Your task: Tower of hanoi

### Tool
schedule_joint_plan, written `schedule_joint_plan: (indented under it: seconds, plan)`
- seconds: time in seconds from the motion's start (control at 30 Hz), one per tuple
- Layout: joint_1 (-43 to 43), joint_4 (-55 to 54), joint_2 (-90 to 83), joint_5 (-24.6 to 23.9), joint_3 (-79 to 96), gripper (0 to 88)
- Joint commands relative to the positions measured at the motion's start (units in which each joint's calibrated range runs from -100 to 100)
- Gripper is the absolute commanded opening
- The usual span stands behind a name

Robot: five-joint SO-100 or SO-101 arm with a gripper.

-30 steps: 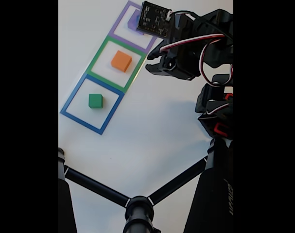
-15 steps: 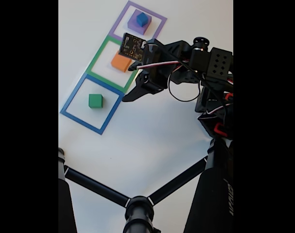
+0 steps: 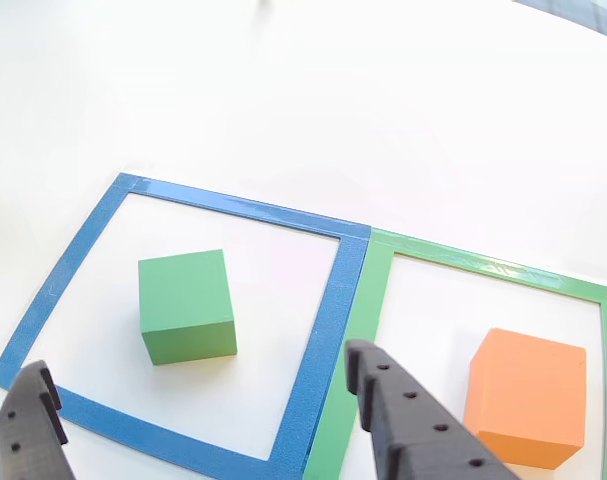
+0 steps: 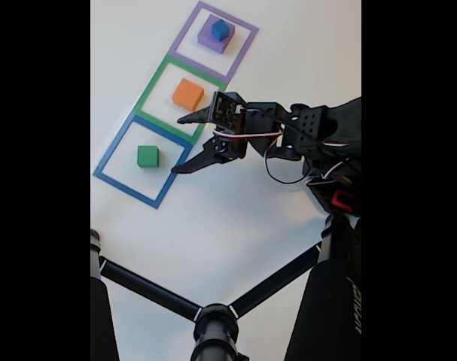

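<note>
- The claw (image 4: 180, 144) stands wide open and holds nothing; in the fixed view its two fingertips point toward the blue square outline (image 4: 108, 161), one tip near the green outline (image 4: 154, 84), the other by the blue outline's near corner.
- The green block (image 4: 147, 156) sits alone inside the blue outline; the orange block (image 4: 187, 95) sits inside the green outline; the small blue cube (image 4: 221, 30) rests on the purple block (image 4: 208, 39) inside the purple outline (image 4: 185, 33).
- In the other view the green block (image 3: 186, 305) lies ahead and between the two dark fingers (image 3: 398, 415), well apart from both; the orange block (image 3: 528, 398) lies off to the right, just beyond the right finger.
- The step in hand looks like an approach to the green block; to do it well, carry the claw forward until the block sits centred between the fingers, square the fingers to two opposite faces, lower close to the white table (image 4: 236, 226), then close gently.
- Keep the right finger clear of the orange block while advancing; a skewed grip on a corner would likely twist the block.
</note>
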Motion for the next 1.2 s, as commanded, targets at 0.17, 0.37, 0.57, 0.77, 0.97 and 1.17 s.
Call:
schedule_joint_plan:
  seconds: [0.17, 0.37, 0.57, 0.77, 0.97, 1.17]
  plan:
    - [-2.18, -23.0, 21.84, 0.36, -2.08, 34.2]
    - [-2.37, -29.23, 33.87, 0.36, -8.17, 33.5]
    - [-2.37, -31.42, 43.07, 0.36, -15.99, 33.3]
    - [-4.77, -31.42, 45.82, 0.36, -18.72, 33.3]
    - [-5.54, -31.42, 48.16, 0.36, -21.26, 33.2]
    - [-6.21, -31.34, 49.37, 0.36, -22.17, 33.0]
